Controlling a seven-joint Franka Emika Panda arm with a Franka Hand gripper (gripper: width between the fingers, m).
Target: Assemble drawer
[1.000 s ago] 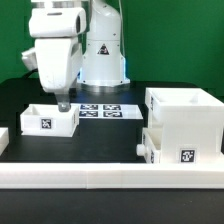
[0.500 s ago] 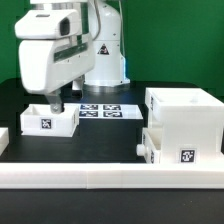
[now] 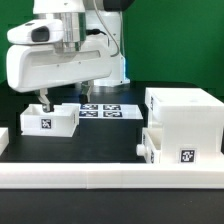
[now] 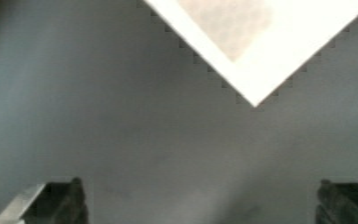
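A small white drawer tray (image 3: 48,120) with a tag sits on the black table at the exterior view's left. The tall white shell (image 3: 185,115) stands at the right, with a second tagged tray (image 3: 182,152) low at its front. My gripper (image 3: 63,98) hangs just above and behind the left tray, its hand turned broadside to the camera. It is open and empty. In the wrist view the two fingertips (image 4: 48,203) stand wide apart over dark table, and a white corner (image 4: 238,40) shows beyond them; I cannot tell which part it is.
The marker board (image 3: 102,110) lies flat behind the left tray. A long white rail (image 3: 110,180) runs along the front and another white piece (image 3: 4,136) sits at the left edge. The robot's base (image 3: 115,65) stands at the back.
The hand has swung round and tilted, its wide side now facing the exterior camera, and it is still over the left tray. The parts have not moved.
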